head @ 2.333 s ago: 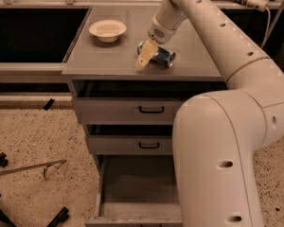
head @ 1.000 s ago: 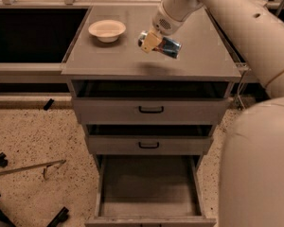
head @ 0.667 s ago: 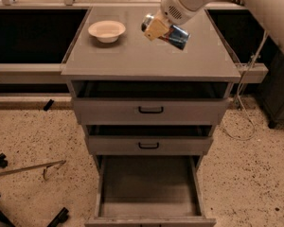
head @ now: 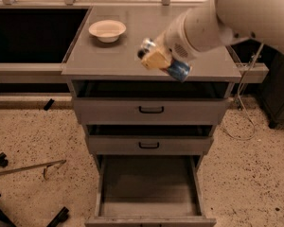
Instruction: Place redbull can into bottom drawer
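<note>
Slim little can [head: 179, 70], blue body, shiny silver end, tilted with the silver end up-left. Pinched tight between the tan fingers [head: 155, 60] of the gripper [head: 152, 56], up in the air over the front of the cabinet top [head: 109, 56]. Count-wise: one can, one cream bowl [head: 107, 30], two shallow drawers [head: 151, 111], one deep bottom drawer [head: 149, 183] pulled wide open underneath.

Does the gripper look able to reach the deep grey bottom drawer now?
Probably yes. The gripper, shut on the slim blue-and-silver can, is above the front edge of the cabinet top; the bottom drawer stands pulled out beyond the two upper drawers.
</note>
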### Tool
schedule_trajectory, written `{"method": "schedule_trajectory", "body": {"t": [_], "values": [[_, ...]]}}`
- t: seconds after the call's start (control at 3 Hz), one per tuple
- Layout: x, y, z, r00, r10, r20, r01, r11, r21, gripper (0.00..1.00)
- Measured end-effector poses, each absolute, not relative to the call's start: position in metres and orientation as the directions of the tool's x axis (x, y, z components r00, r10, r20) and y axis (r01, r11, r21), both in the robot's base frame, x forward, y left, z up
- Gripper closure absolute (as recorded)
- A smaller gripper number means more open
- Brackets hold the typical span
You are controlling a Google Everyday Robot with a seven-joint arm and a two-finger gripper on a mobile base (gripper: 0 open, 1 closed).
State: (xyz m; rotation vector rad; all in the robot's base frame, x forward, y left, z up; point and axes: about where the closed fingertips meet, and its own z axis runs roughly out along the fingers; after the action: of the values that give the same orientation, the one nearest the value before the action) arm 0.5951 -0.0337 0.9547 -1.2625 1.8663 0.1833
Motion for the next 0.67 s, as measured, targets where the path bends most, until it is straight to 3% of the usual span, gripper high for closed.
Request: {"method": "schedule_trajectory", "body": {"t": [0.33, 0.67], "values": [[0.552, -0.034, 0.859, -0.176, -0.738, -0.651, -0.882, 0.412, -0.228, 1.00], [0.531, -0.031, 0.821, -0.201, -0.766, -0.610, -0.904, 0.385, -0.186, 1.00]]}}
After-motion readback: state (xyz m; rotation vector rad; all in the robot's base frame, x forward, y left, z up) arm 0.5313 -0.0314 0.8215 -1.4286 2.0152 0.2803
